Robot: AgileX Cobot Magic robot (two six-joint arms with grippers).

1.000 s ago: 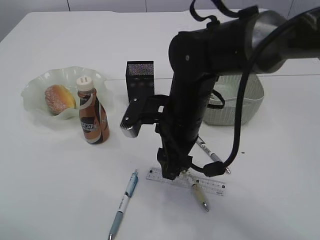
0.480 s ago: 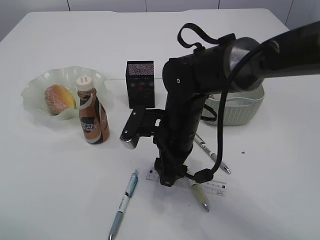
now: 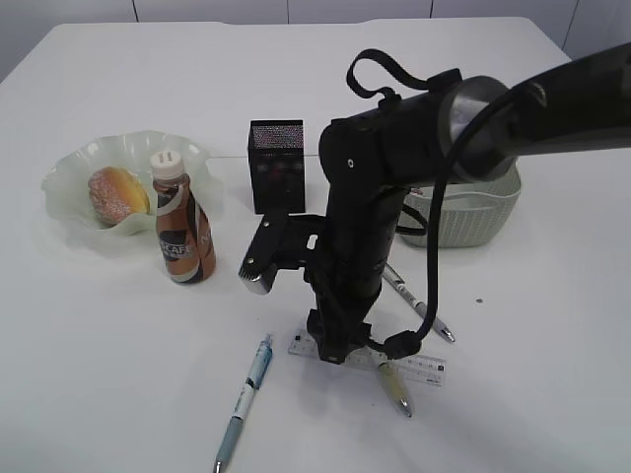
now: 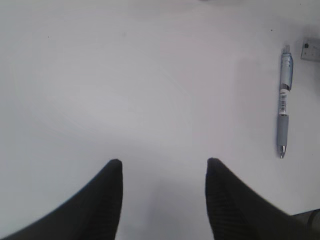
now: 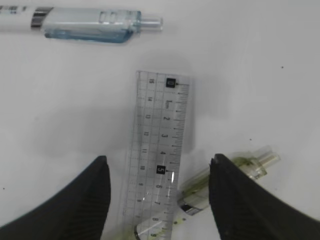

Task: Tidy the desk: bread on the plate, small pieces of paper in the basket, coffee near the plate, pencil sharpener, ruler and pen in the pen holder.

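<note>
Spreading across the white desk (image 3: 552, 394) are the task's things. The right gripper (image 5: 157, 200) hangs low, jaws spread either side of the clear ruler (image 5: 159, 150), which lies flat over a green pen (image 5: 225, 175). The left gripper (image 4: 162, 200), jaws also spread, hovers over bare desk beside a blue pen (image 4: 283, 100).

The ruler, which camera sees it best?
The right wrist view: the clear ruler lies between the open right gripper's fingers, its numbers readable. The exterior view shows it partly hidden behind the arm. The left wrist view catches only a corner.
</note>
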